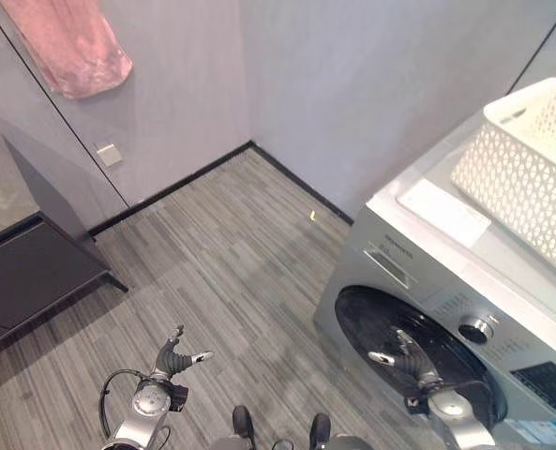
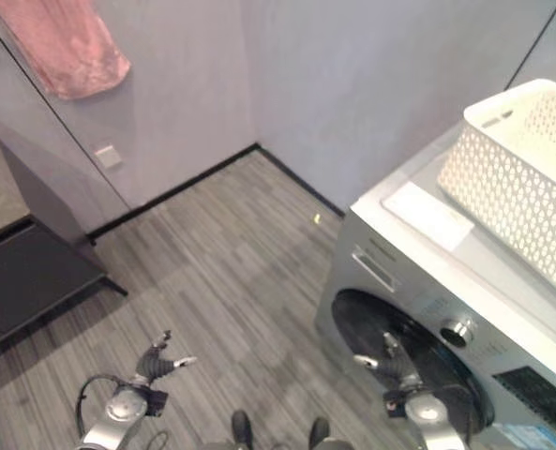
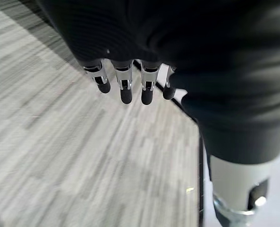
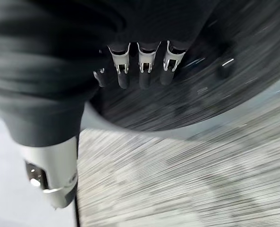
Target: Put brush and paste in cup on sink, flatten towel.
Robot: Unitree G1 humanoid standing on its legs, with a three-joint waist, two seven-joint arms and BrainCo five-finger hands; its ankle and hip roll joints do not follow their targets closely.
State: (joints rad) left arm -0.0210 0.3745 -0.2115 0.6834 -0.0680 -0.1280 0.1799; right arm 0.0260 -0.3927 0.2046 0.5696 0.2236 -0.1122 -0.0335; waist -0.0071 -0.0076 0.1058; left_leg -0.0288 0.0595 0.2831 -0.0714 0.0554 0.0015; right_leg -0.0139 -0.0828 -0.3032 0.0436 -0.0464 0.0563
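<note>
Head views: pink towel [image 1: 71, 42] hanging high on the wall, beyond the nearer left hand [image 1: 174, 356], right hand [image 1: 404, 352] by the washing machine [image 1: 428, 281]; wrist views: both hands empty, fingers [image 3: 125, 87] straight

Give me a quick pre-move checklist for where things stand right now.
1. Left robot hand empty, fingers relaxed: ok.
2. Right robot hand empty, fingers relaxed: ok.
3. Pink towel located, hanging on the wall: ok.
4. Towel flattened: not ok, it hangs slightly creased.
5. Brush, paste, cup and sink located: cannot tell.
6. Right robot hand close in front of the washing machine door, white basket on top: cannot tell if they touch.
</note>
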